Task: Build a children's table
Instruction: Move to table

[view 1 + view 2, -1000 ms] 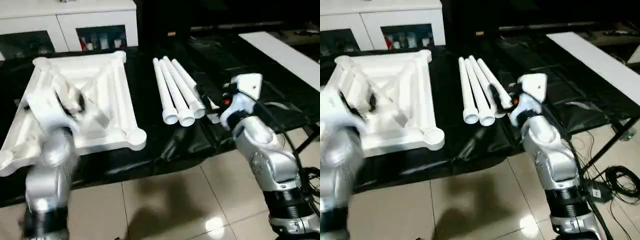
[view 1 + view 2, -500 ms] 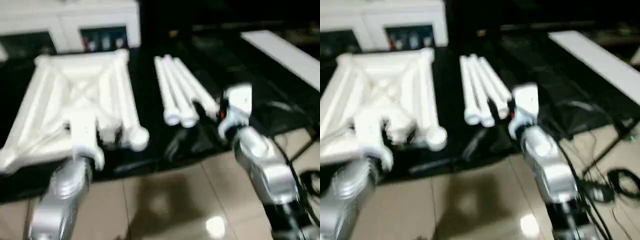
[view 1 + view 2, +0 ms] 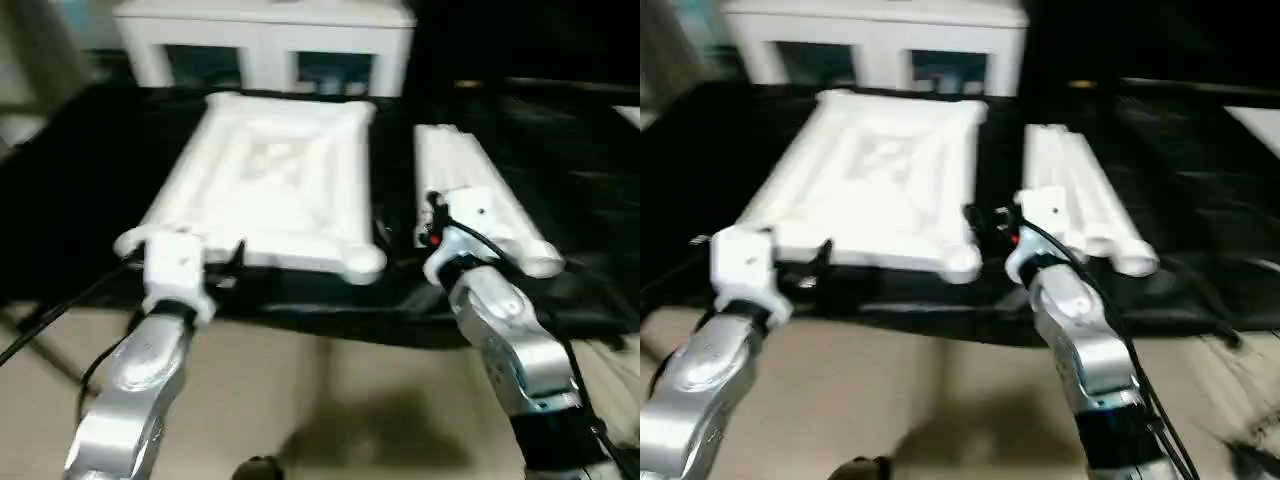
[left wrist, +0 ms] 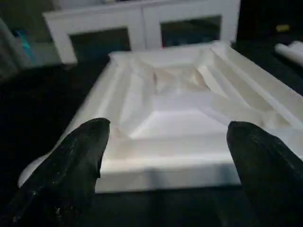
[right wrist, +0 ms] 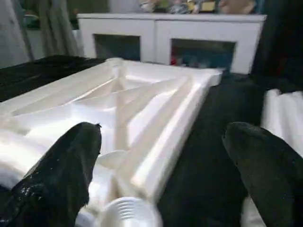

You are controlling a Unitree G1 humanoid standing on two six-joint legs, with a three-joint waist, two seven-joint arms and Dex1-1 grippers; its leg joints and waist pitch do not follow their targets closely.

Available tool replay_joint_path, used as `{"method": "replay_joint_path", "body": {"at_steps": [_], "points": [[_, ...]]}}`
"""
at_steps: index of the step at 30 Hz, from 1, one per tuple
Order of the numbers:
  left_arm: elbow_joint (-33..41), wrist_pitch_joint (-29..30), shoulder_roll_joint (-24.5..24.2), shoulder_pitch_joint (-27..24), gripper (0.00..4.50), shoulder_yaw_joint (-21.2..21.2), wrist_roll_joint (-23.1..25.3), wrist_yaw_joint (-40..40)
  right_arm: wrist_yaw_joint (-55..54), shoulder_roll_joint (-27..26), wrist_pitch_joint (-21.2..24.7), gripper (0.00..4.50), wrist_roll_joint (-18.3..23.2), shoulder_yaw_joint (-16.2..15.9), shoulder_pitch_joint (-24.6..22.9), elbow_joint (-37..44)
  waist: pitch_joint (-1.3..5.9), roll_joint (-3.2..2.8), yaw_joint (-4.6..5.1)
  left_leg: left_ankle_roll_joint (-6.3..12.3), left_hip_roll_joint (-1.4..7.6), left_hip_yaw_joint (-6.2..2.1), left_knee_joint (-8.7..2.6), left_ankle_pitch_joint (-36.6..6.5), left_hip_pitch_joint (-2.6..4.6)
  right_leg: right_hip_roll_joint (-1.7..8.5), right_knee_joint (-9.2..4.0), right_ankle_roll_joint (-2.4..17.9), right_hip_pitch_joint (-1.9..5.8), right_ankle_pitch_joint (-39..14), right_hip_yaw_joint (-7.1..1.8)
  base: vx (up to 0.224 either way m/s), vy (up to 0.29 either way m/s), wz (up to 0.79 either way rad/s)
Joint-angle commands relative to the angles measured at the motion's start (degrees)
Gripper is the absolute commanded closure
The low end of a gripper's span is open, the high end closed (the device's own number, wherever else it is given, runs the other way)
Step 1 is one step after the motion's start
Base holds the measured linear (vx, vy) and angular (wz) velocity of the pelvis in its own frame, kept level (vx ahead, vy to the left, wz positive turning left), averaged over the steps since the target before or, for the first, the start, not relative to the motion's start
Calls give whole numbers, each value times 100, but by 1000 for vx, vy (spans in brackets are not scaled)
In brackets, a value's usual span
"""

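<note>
Both arms have come down a little by the table top (image 3: 270,180) since a second ago. Left gripper (image 4: 163,142) is spread wide, holding nothing, hanging just short of the top's near edge. Right gripper (image 5: 161,142) is released too, by the top's near right corner socket (image 5: 128,213). Legs (image 3: 480,200) lie bundled just right of the top, white cabinet (image 3: 265,40) behind it.

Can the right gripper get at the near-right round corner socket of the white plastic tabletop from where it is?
Probably yes. The right gripper is open, and the corner socket of the tabletop lies just ahead between its fingers, with nothing in between. The white tube legs lie off to its side.
</note>
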State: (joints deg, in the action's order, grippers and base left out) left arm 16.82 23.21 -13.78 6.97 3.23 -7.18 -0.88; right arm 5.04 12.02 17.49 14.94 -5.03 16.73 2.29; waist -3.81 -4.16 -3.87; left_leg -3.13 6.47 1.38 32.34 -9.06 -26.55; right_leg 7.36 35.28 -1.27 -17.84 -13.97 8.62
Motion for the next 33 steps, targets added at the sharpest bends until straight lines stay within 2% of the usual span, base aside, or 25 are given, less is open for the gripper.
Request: {"method": "replay_joint_path", "body": {"at_steps": [1, 2, 3, 4, 6, 7, 9, 10, 11, 12, 13, 14, 15, 16, 17, 18, 19, 22, 23, 25, 26, 27, 28, 30, 33], "points": [[-136, 44, 44, 75, 7, 5, -47, -64, -86, 76, 104, 0, -70, 168, -26, 220, 340, 56, -23, -89, -63, -25, -438, -2645, 101, 345, -585, 1223, 144, -2488, -189, -67, 37, 60], [-241, 4, 56, 131, 7, 18, -24, -93, -148, 17, 193, 0, 100, 347, -76, 293, 350, 138, -7, 162, 236, 209, 258, -1910, 521, 845, -972, 1294, -160, -3034, -570, -67, 37, 60], [-241, 4, 56, 131, 7, 18, -24, -93, -148, 17, 193, 0, 100, 347, -76, 293, 241, 114, -109, 494, 456, 161, 560, -867, 239, 1308, -1108, 1196, 118, -3454, -835, -47, 77, 22], [-350, -54, 11, 134, 7, 61, 84, -124, -207, 13, 359, 0, 155, 458, -173, 433, 191, 39, -140, 627, 525, 159, 408, -738, 37, 1222, -1005, 885, 254, -3472, -819, 24, 131, -25], [-421, -93, 29, 117, 7, 40, 81, -134, -177, 48, 352, 0, 114, 442, -295, 595, 377, 48, -102, 1056, 458, 402, 67, -967, 393, 507, -674, 799, -32, -2476, -644, 24, 150, -14], [-428, -90, 34, 116, 7, 37, 78, -130, -179, 48, 362, 0, 115, 440, -306, 606, 420, 22, -9, 1340, 396, 464, -44, -831, 396, 254, -524, 751, -39, -2002, -540, -3, 176, 8], [-500, -102, 63, 117, 7, 17, 86, -109, -222, 34, 527, 0, 122, 442, -378, 672, 535, -201, 331, 2862, 378, 390, -222, 299, 975, -469, 391, 123, -587, -848, -232, 10, 191, 3], [-554, -123, 92, 95, 7, 7, 75, -113, -236, 55, 593, 0, 58, 407, -422, 686, 552, -209, 381, 2594, 609, 712, -141, 443, 1022, -388, 411, -64, -771, -693, -313, -2, 202, -22], [-607, -126, 133, 84, 7, -2, 86, -107, -216, 86, 619, 0, 6, 380, -444, 693, 513, 107, 305, 2245, 884, 841, -273, 190, 763, -170, 437, -425, -678, -383, -329, -2, 202, -22], [-640, -142, 166, 76, 7, -8, 90, -106, -195, 109, 619, 0, -29, 358, -455, 694, 444, 317, 198, 1330, 765, 1206, -176, -1236, 703, 94, -83, -434, -777, -996, -618, -45, 149, -44], [-613, -161, 124, 37, 7, 110, 246, -99, -187, 113, 637, 0, -40, 363, -446, 678, 480, 499, 102, 684, 529, 1319, 374, -2017, 819, 387, -494, -437, -922, -1830, -1053, -54, 178, -41], [-580, -216, 100, -6, 7, 243, 409, -93, -174, 97, 691, 0, -53, 397, -426, 676, 318, 413, 41, 506, 541, 259, 1033, -1536, -71, 1565, -716, -37, -145, -3170, -1588, -54, 178, -41], [-576, -235, 134, -19, 7, 257, 415, -83, -161, 90, 722, 0, -76, 405, -407, 674, 356, 306, 85, 285, 485, 136, 852, -1096, 28, 1208, -647, 178, -228, -3378, -1189, 13, 217, -57], [-565, -222, 176, -31, 7, 253, 403, -56, -154, 91, 753, 0, -98, 396, -382, 655, 454, 107, 302, -261, 471, 112, 61, -1386, 227, -41, -172, 440, -364, -2371, -535, 26, 191, -38], [-560, -214, 200, -37, 7, 252, 399, -40, -150, 91, 776, 0, -111, 391, -366, 645, 431, -4, 373, -673, 780, -73, -202, -1992, 474, -368, 66, 467, -498, -1481, -530, 26, 191, -38], [-551, -156, 267, -50, 7, 246, 408, 38, -101, 88, 808, 0, -100, 364, -295, 608, 492, -54, 555, -1321, 1039, -321, -343, -1851, 588, -345, 385, 500, -566, -219, -587, -31, 154, 0], [-546, -103, 318, -56, 7, 225, 395, 88, -63, 95, 835, 0, -89, 342, -255, 597, 465, -113, 602, -1213, 1265, -494, -487, -1622, 602, -344, 580, 336, -624, -159, -531, -49, 105, -3], [-552, -42, 411, -66, 7, 219, 467, 174, 46, 138, 812, 0, -110, 253, -175, 504, 561, -41, 593, -69, 1456, -560, -430, -812, 761, -275, 670, 257, -701, -638, -565, -71, 18, -6], [-521, -34, 433, -64, 7, 208, 498, 207, 70, 131, 804, 0, -98, 256, -135, 478, 580, 93, 542, 919, 1367, -489, -473, -567, 797, -224, 565, 496, -664, -607, -632, -85, -108, -3], [-463, -18, 448, -70, 7, 181, 535, 239, 147, 114, 761, 0, -104, 270, -61, 465, 551, 345, 528, 1513, 1091, -257, -551, -1393, 643, -180, 286, 1175, -451, -347, -731, -93, -140, -2], [-444, -11, 445, -79, 7, 169, 550, 249, 176, 113, 741, 0, -131, 267, -35, 459, 518, 485, 481, 1496, 468, 186, -187, -1801, 310, 38, -316, 2196, -240, -119, -845, -54, -106, -1], [-435, -6, 441, -85, 7, 164, 562, 253, 195, 113, 729, 0, -157, 265, -20, 453, 535, 713, 323, 1362, -78, 626, 650, -1680, 204, 170, -692, 2449, -158, -487, -929, -113, -197, -2], [-415, 10, 450, -103, 7, 140, 562, 276, 223, 113, 735, 0, -183, 264, -11, 440, 558, 722, 170, 1189, -116, 741, 1120, -1535, 193, 383, -766, 2479, -80, -922, -1024, -108, -188, -1], [-395, 38, 490, -115, 7, 89, 503, 281, 245, 115, 743, 0, -192, 269, -11, 426, 369, 702, 113, 478, 53, 571, 905, -922, 103, 463, -722, 824, -32, -2386, -1087, -104, -181, -4], [-312, 1, 470, -98, 7, 86, 453, 134, 66, 141, 710, 0, -404, 253, -50, 396, 434, 487, 62, 713, 498, 351, 105, -1085, 480, 105, -655, -16, -148, -2202, -813, -100, -126, -2]]}}
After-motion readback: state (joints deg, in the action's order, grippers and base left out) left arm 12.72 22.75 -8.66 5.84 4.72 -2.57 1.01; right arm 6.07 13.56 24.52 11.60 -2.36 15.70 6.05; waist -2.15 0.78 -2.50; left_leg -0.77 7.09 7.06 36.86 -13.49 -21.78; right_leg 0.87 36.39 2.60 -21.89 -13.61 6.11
